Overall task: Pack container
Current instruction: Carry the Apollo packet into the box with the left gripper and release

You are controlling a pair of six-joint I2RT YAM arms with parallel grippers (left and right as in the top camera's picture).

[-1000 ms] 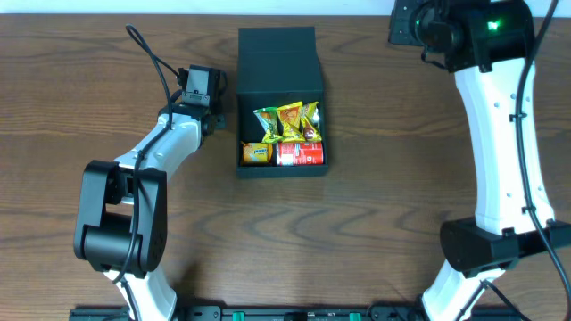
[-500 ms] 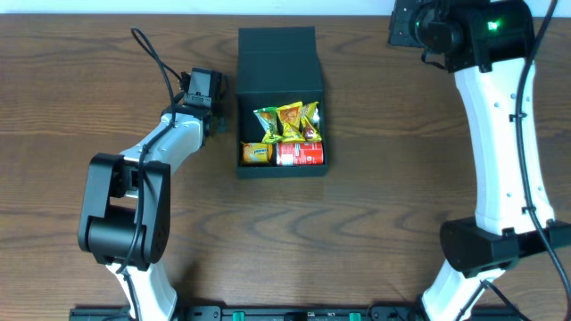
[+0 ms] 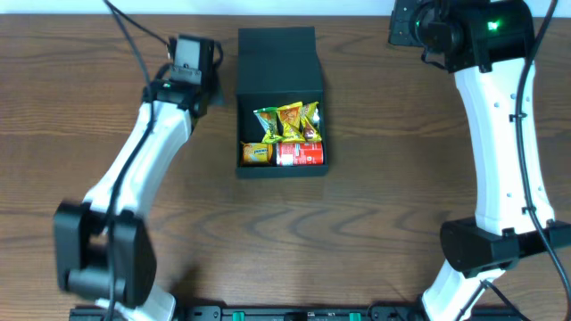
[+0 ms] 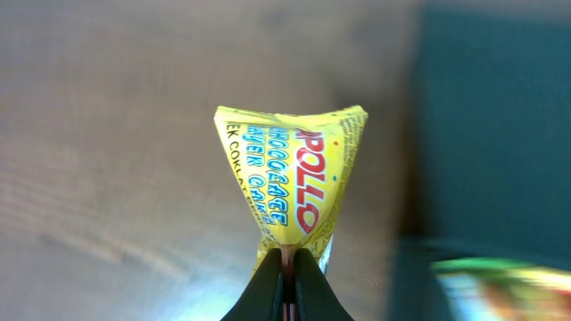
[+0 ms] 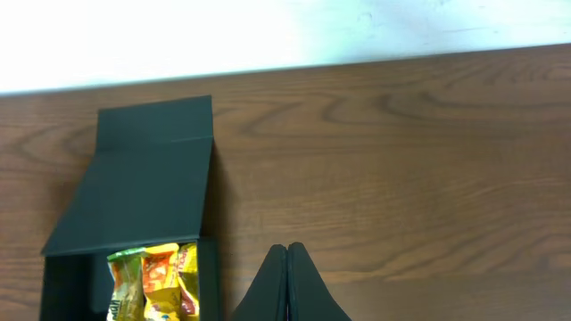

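Left gripper: I see it pinched on one yellow packet.
Right gripper: tips together, empty.
Container: one, open, right of left gripper; four packets, one red can.
Room: table wood on its left.

A wood-grain table meets a white wall. A red can lies on its side, a small packet just beside its left end, three packets side by side behind. A yellow Apollo packet hangs over the table.

White arm links, black joint housings, thin black cables, green status light, dark tapered fingers
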